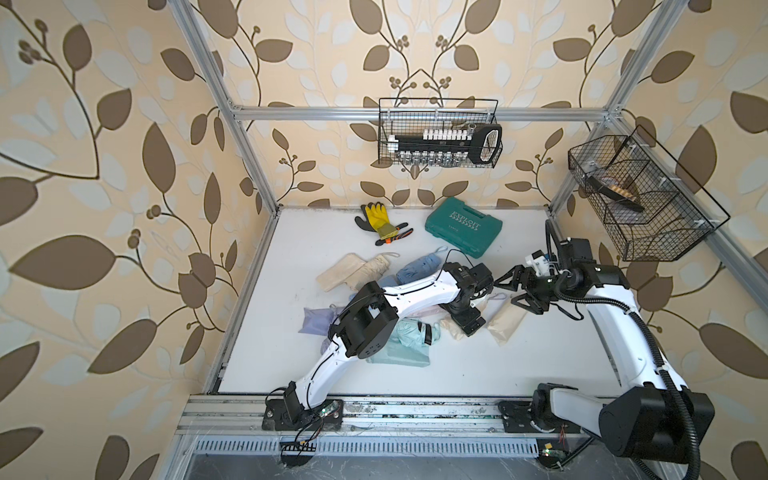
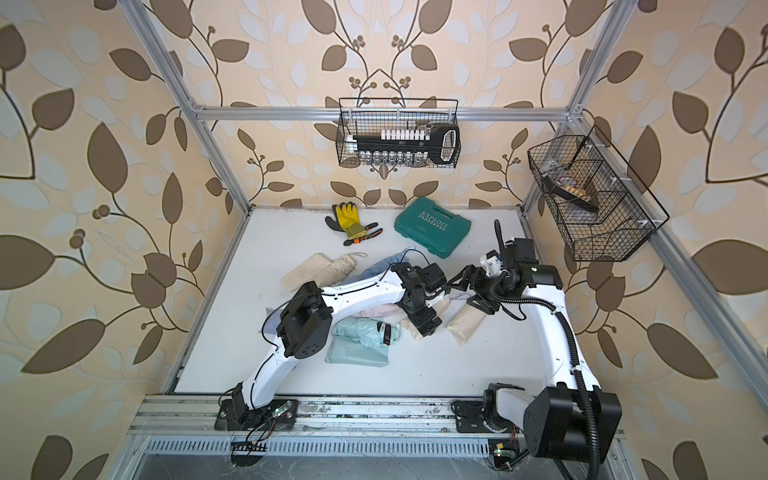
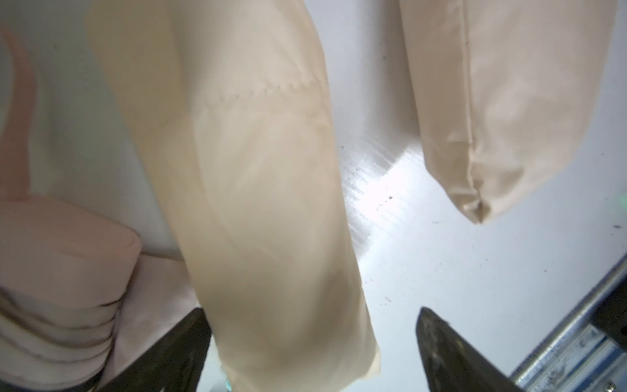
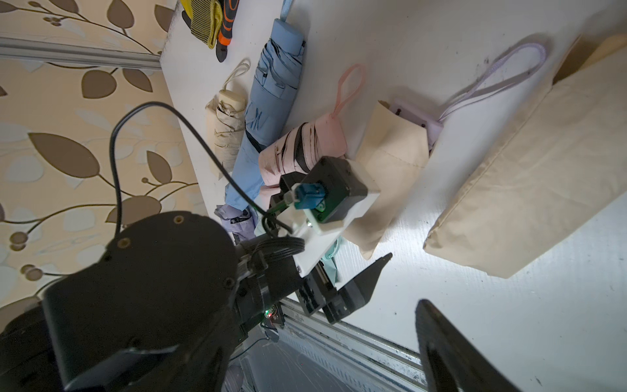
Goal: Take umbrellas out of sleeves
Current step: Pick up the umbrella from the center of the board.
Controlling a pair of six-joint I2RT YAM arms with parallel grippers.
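Left wrist view puts your left gripper (image 3: 312,315) wide open, astride the closed end of the narrow smooth beige fabric sleeve (image 3: 258,203) lying on the table, with one finger just beside it and the other clear. The sleeve's long axis runs from that gripper toward the right gripper (image 1: 505,291), which is also open and empty. The lilac umbrella's flat handle (image 4: 419,122) pokes out of the sleeve's mouth, which faces the right gripper, so I judge your right arm nearer for the pull. Only the green plastic case (image 1: 463,226) carries readable writing: EXPLOIT.
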